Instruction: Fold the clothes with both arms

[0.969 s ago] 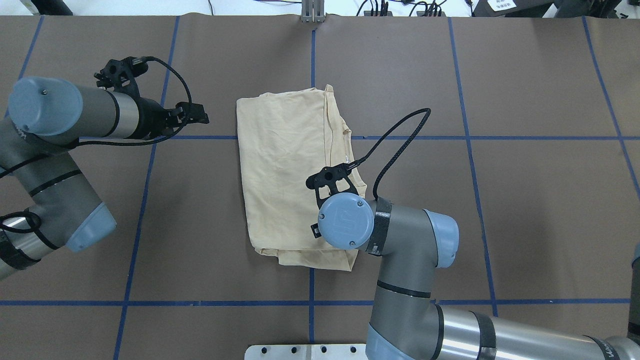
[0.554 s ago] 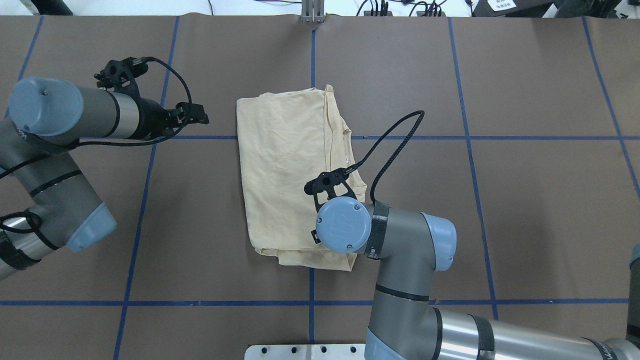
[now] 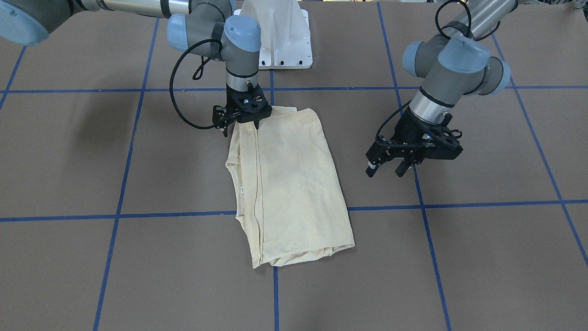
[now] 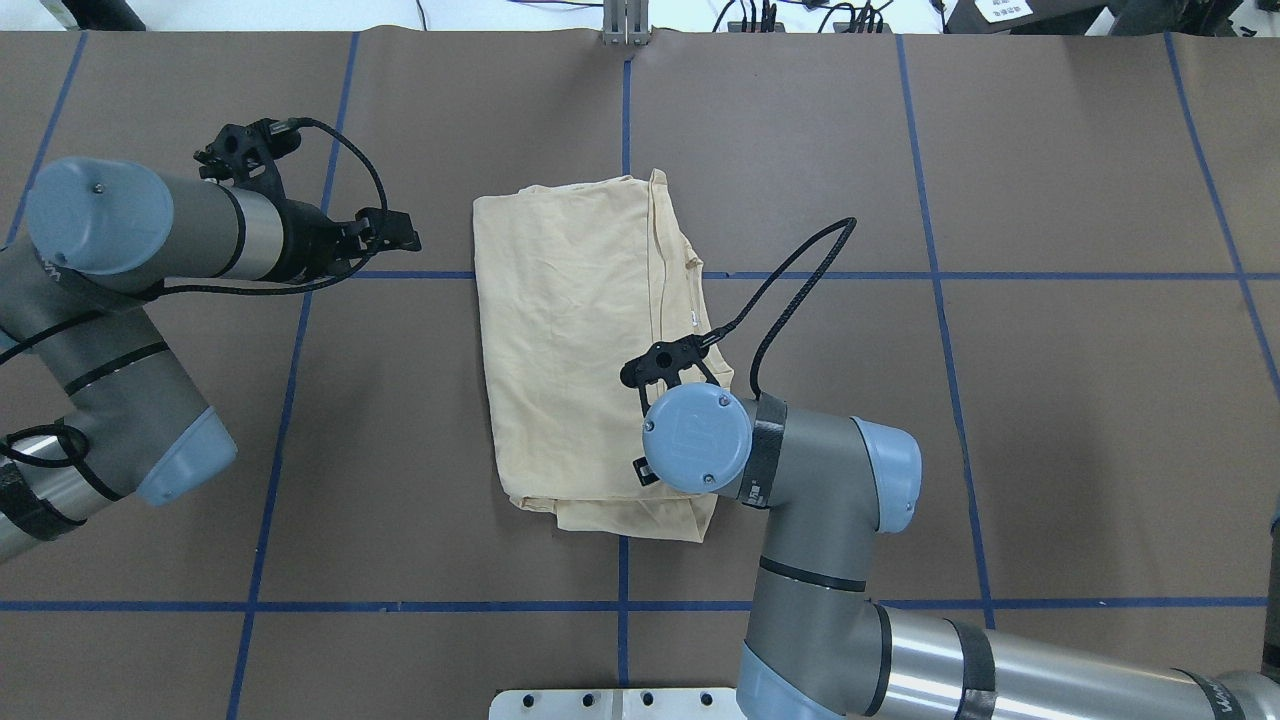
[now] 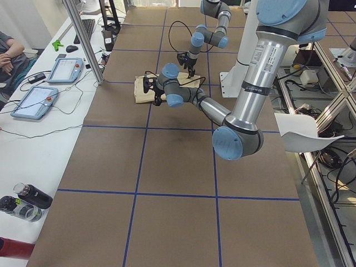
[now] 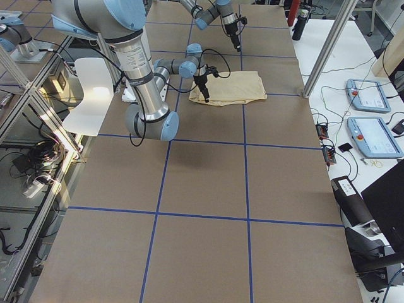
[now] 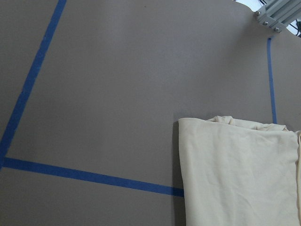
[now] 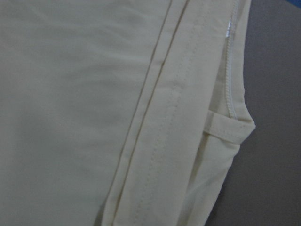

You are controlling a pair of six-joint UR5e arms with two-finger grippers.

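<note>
Right gripper (image 3: 240, 128) stands fingers-down on the shirt (image 4: 570, 340). Its jaws look apart, with nothing pinched between them as far as the front-facing view shows; from overhead its own wrist hides it. Seen from overhead, the shirt lies folded into a long strip at the middle of the table (image 4: 1000, 450), running from 12 to 6 o'clock, with the neckline and its small white label (image 4: 694, 317) on the 3 o'clock edge. The right gripper sits at about 5 o'clock on the strip. The left gripper (image 3: 385, 171), jaws also apart and empty, hovers off the cloth at roughly 10 o'clock, clear of the shirt's edge.

The step in hand is probably taking hold of the near end for a fold toward 12 o'clock. Done well, the right fingers would close on every layer at that corner, since thin cloth slides. The left gripper would need the matching 7 o'clock corner, so both lift level and lay the fold square.
</note>
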